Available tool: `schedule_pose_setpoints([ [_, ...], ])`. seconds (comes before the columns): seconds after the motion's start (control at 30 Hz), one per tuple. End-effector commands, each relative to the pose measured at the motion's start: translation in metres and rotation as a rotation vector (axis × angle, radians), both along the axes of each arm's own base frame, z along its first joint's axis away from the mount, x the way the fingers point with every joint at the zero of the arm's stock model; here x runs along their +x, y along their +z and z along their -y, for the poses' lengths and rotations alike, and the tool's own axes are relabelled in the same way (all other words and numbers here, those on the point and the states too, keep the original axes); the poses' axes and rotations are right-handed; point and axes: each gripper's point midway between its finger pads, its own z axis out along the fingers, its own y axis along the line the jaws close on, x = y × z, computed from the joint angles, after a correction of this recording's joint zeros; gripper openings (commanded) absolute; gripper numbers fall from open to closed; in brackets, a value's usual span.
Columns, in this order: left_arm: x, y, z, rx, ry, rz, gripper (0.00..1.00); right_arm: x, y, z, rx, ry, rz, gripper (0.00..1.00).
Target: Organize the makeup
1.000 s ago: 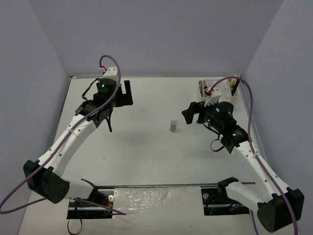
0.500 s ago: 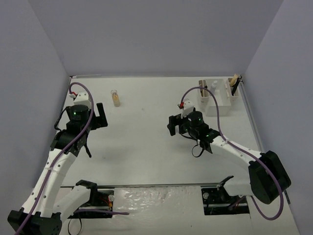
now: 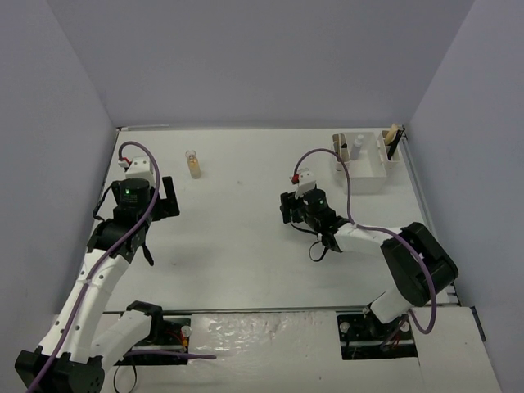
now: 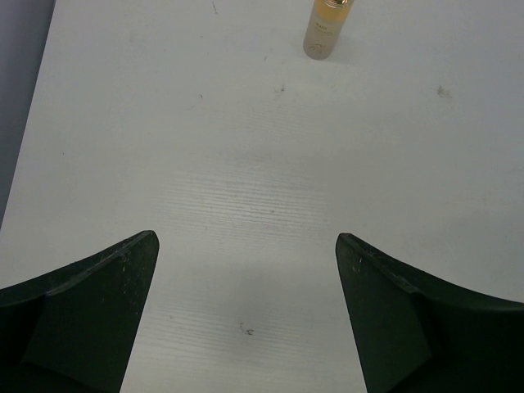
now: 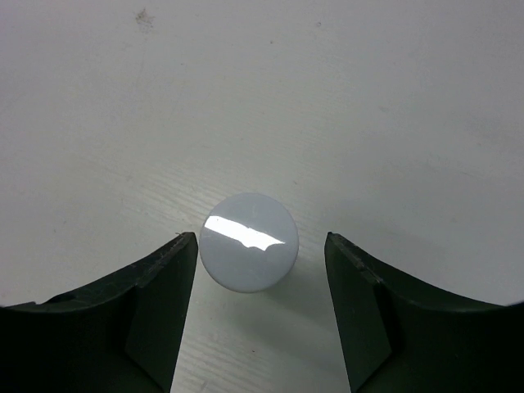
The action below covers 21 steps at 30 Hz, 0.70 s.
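Observation:
In the right wrist view a round white bottle cap (image 5: 248,241) stands on the table between my right gripper's (image 5: 260,246) open fingers, close to the left finger (image 5: 164,278); the bottle's body is hidden below it. In the top view the right gripper (image 3: 288,209) covers that bottle. An amber bottle (image 3: 194,164) stands upright at the far left and also shows in the left wrist view (image 4: 326,29). My left gripper (image 3: 164,199) is open and empty, short of the amber bottle, over bare table (image 4: 246,246).
A white compartmented box (image 3: 370,173) stands at the far right, with a small bottle (image 3: 358,147) and a tan stick with a black pencil (image 3: 393,137) in it. Grey walls enclose the table on three sides.
My right gripper has moved left and down over the green bottle, which it now hides from above. My left gripper has drawn back toward the near left, leaving the amber bottle standing.

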Motion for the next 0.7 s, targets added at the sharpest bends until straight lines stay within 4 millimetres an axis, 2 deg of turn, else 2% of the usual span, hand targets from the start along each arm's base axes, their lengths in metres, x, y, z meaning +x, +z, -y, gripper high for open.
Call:
schedule_pose_setpoints([
  [0.0,0.009,0.022,-0.004,0.001,0.02,0.081,0.88,0.02,0.03,-0.013,0.083,-0.012,0.121,0.55],
  [0.07,0.009,0.022,-0.004,-0.001,0.016,0.078,0.88,0.021,0.029,-0.013,0.083,-0.015,0.122,0.47],
  [0.13,0.01,0.021,-0.003,-0.002,0.014,0.076,0.88,0.021,0.032,-0.012,0.084,-0.022,0.132,0.33],
  [0.33,0.009,0.021,-0.003,-0.004,0.012,0.078,0.88,0.021,0.052,-0.005,0.073,-0.043,0.159,0.01],
  [0.47,0.009,0.021,-0.002,-0.007,0.006,0.076,0.88,0.026,0.084,0.007,0.053,-0.077,0.203,0.0],
  [0.53,0.009,0.021,-0.002,-0.006,0.006,0.075,0.88,0.028,0.112,0.017,0.063,-0.107,0.25,0.0],
  [0.6,0.009,0.021,-0.002,-0.008,0.005,0.076,0.88,0.036,0.152,0.043,0.066,-0.168,0.303,0.0],
  [0.67,0.009,0.022,-0.001,-0.01,0.003,0.078,0.88,0.044,0.174,0.073,0.053,-0.232,0.329,0.0],
])
